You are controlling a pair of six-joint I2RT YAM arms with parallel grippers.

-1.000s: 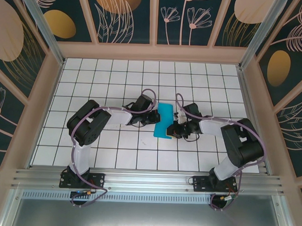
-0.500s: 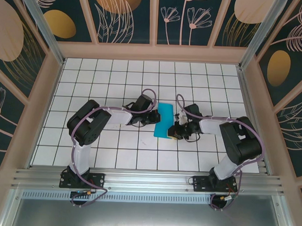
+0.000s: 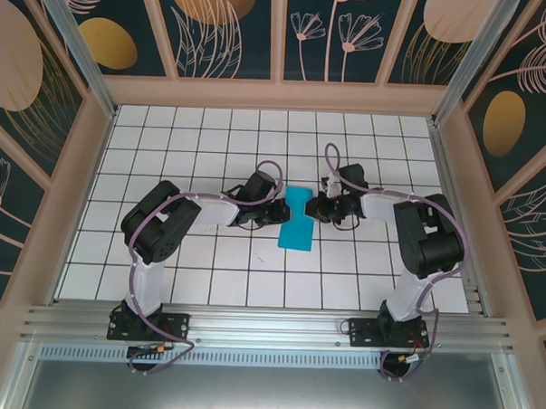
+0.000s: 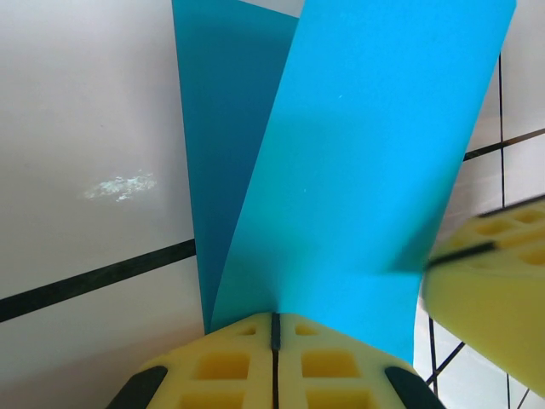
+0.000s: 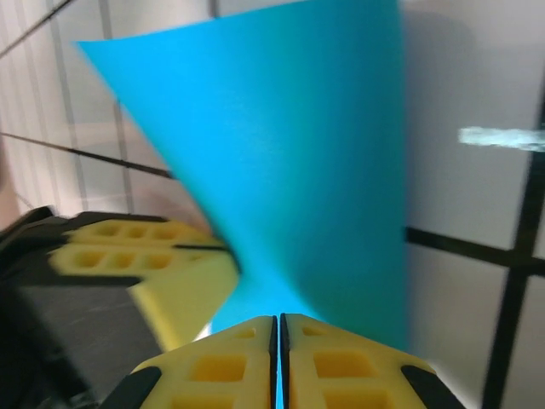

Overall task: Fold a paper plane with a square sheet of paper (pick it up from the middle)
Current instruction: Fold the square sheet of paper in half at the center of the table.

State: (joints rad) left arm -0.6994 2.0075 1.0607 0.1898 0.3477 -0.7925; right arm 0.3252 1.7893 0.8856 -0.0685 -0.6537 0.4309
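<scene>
Square sheet of paper (image 3: 297,225): folded over in two layers, mid-bench (image 3: 176,146), between both arms, narrowed at waist. Left end effector (image 3: 280,210): pads together, pressing down on sheet near its left edge. Right end effector (image 3: 315,209): pads together, sliding along right edge, directly opposite.

Black-and-white arms (image 3: 154,228) carry purple cables (image 3: 275,175); end effectors (image 4: 274,324) have yellow pads (image 4: 328,364).
</scene>
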